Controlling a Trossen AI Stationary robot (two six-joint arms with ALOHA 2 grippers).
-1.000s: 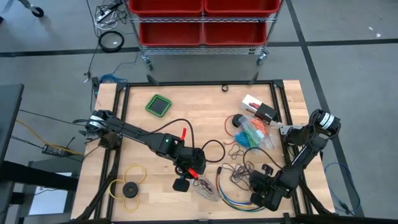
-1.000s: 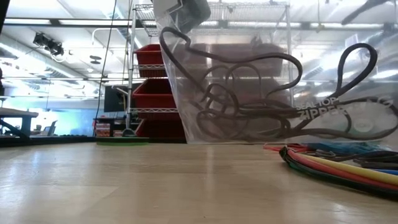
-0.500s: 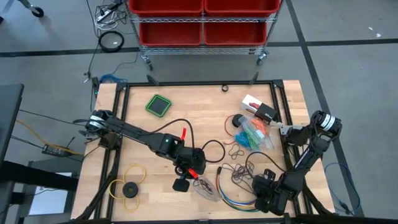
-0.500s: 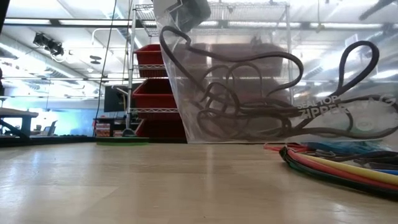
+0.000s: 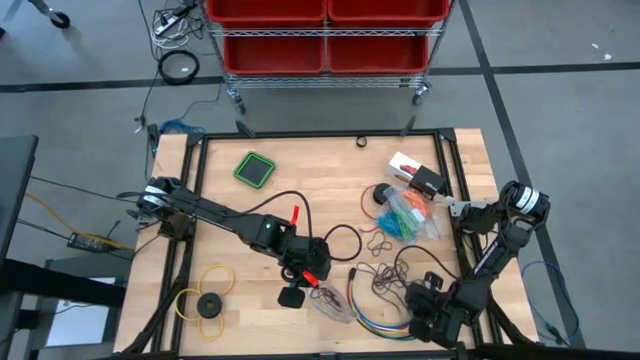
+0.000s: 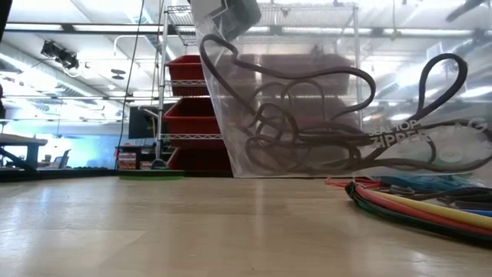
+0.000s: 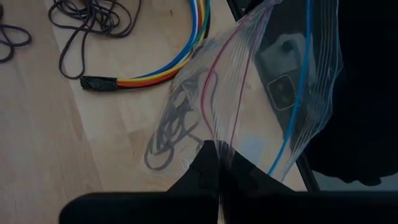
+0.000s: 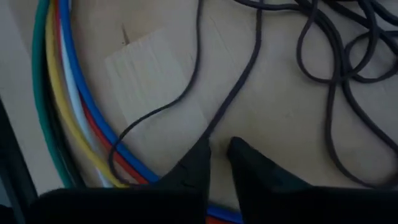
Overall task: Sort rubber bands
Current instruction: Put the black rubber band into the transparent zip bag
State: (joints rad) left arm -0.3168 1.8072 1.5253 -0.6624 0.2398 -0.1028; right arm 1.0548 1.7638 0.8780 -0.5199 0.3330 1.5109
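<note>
Left gripper [image 7: 219,163] pinched shut on bag [image 7: 261,93] rim, lower centre of high view. Dark bands [image 6: 292,115] inside; loose ones [image 8: 336,74] right of the bag, coloured bunches [image 5: 408,212] centre right. Right gripper [image 8: 217,155] nearly closed above them, holding nothing. Bands: light, limp, tangly; pinch 1 strand.

right hand [image 5: 418,308] low over table top, coloured bands [image 5: 404,212] indistinct
</note>
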